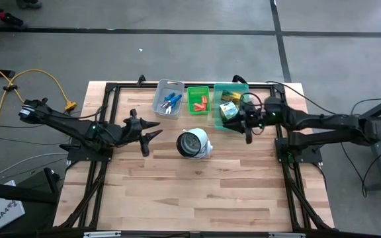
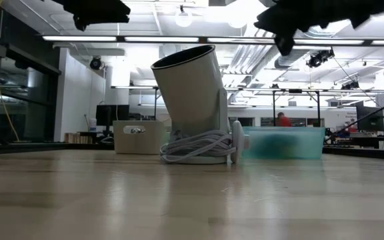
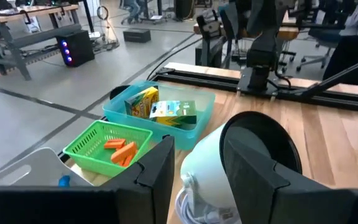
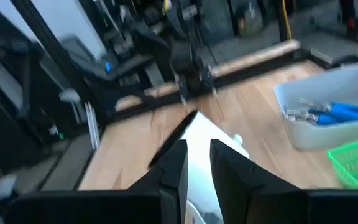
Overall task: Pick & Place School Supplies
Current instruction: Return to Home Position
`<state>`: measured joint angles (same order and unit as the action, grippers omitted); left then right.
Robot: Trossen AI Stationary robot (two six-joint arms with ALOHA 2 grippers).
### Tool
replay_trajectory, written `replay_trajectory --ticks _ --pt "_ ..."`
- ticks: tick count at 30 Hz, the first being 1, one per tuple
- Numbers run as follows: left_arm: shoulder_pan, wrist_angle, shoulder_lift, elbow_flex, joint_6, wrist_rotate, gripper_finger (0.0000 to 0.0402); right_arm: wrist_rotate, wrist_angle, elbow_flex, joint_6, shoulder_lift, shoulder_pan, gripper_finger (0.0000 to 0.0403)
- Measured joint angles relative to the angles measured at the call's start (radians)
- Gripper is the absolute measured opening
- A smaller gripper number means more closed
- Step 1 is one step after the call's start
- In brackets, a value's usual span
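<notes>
Bins are standing in a row along the table's (image 1: 210, 192) back edge in the high view. A grey plastic bin (image 1: 170, 83) is holding the blue-handled pliers (image 1: 172, 102). A green mesh bin (image 1: 199, 88) is holding the orange-red eraser stubs (image 1: 201, 102). A teal translucent bin (image 1: 217, 99), nearest the right back corner, is holding the green-and-yellow crayon boxes (image 1: 229, 110). A round white device with a dark face (image 1: 194, 144) is sitting near the table's middle. The left hand (image 1: 156, 128) is hovering beside it, and the right hand (image 1: 245, 127) is hanging over the teal bin's front rim.

Seen from the low view, the device (image 2: 192, 93) is leaning on its base above a coiled white cable (image 2: 195, 148).

Through the left wrist view, the left hand (image 3: 199, 152) is spreading its fingers, released and empty, before the device (image 3: 253, 155).

Through the right wrist view, the right hand (image 4: 197, 149) is keeping its fingers narrowly parted, grasping nothing.
</notes>
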<state>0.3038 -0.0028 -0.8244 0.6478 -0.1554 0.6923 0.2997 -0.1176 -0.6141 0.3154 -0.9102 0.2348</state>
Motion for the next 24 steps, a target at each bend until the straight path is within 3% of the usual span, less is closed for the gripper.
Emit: replay_trajectory --ticks 9,24 --pt "0.000 0.000 0.003 -0.001 0.000 0.000 0.0134 -0.011 -0.397 0.325 0.079 0.172 0.002 0.0056" --pt "0.000 0.002 -0.011 -0.001 -0.007 -0.014 0.0134 0.014 -0.410 0.464 0.045 0.371 0.002 0.0056"
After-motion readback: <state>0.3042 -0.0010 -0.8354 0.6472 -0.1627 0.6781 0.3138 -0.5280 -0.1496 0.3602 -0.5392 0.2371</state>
